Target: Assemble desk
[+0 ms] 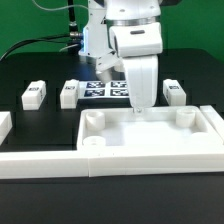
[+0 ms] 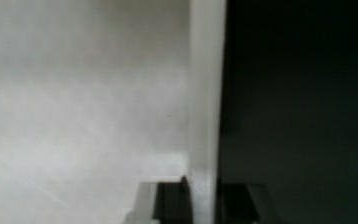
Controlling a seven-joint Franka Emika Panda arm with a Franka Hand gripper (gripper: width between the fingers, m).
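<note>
My pincer (image 1: 138,108) is clamped on the desk top's (image 1: 150,148) thin rim wall, one finger on each side. A loose leg (image 1: 173,91) lies near it.

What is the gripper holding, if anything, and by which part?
The desk top: the gripper is clamped on its rim.

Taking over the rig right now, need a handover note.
Gripper: down at the top's back wall as the exterior view shows it, fingers either side of that wall; clamped on it.
Legs: loose on the table behind the top.
Done: no leg fitted; visible sockets empty.
Left: fit every leg.
</note>
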